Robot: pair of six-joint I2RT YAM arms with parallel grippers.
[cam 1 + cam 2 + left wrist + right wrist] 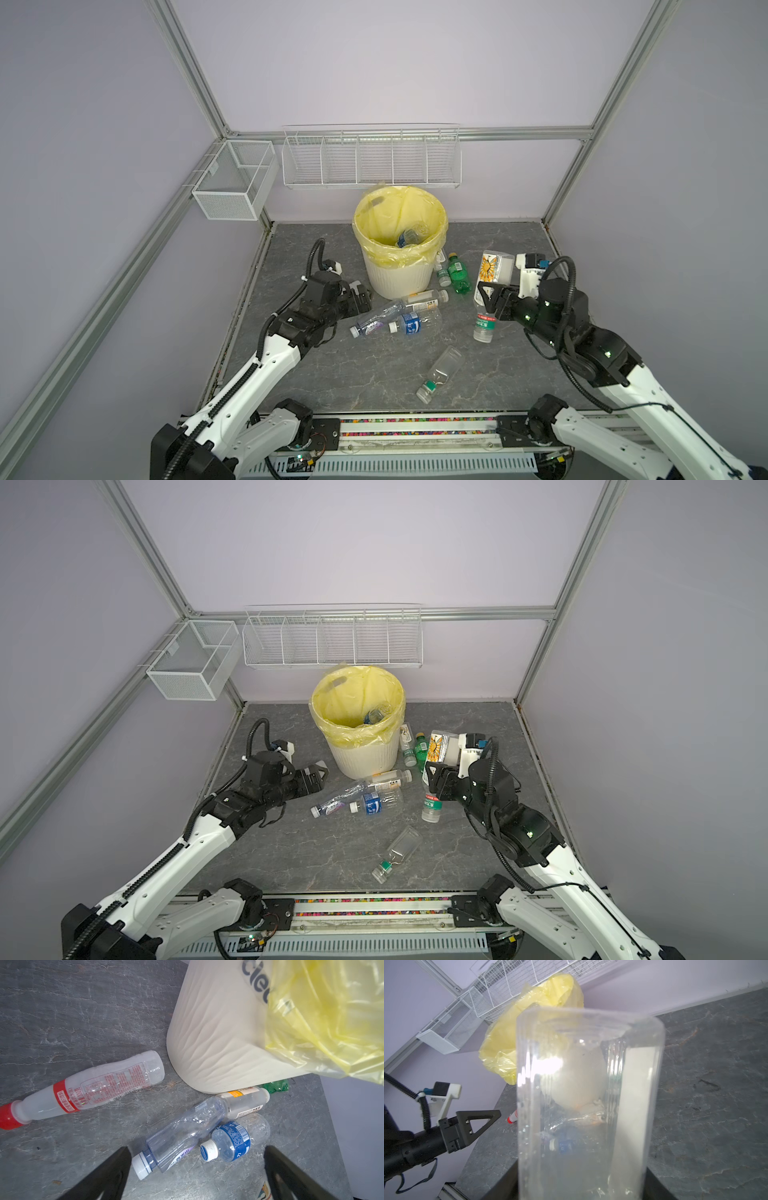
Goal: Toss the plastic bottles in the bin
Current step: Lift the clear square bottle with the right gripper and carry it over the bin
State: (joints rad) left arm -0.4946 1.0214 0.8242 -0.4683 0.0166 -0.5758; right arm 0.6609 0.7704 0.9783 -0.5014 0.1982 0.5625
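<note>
Your right pincer (488,291) is clenched on the square bottle (493,269), up off the table (353,374), right of the bin (397,279). Swing low and I reckon it clips the rim (444,232), tumbling outside. Your left pincer (360,296) gapes, empty.

Lit evenly and softly from above in both top views; only faint shadows beside the round cream-white ribbed bin (398,278) on the dark grey marbled counter (374,374). Stretched by the wide lens toward the edges, with the aluminium frame posts (189,66) leaning outward. Right wrist view: blurred across the close clear square-sided plastic bottle (589,1105), white glare on its wall. Left wrist view: sharp mid-frame, soft on the black fingers (112,1176) of the left gripper (196,1147) and on the translucent yellow bag (332,1022).
</note>
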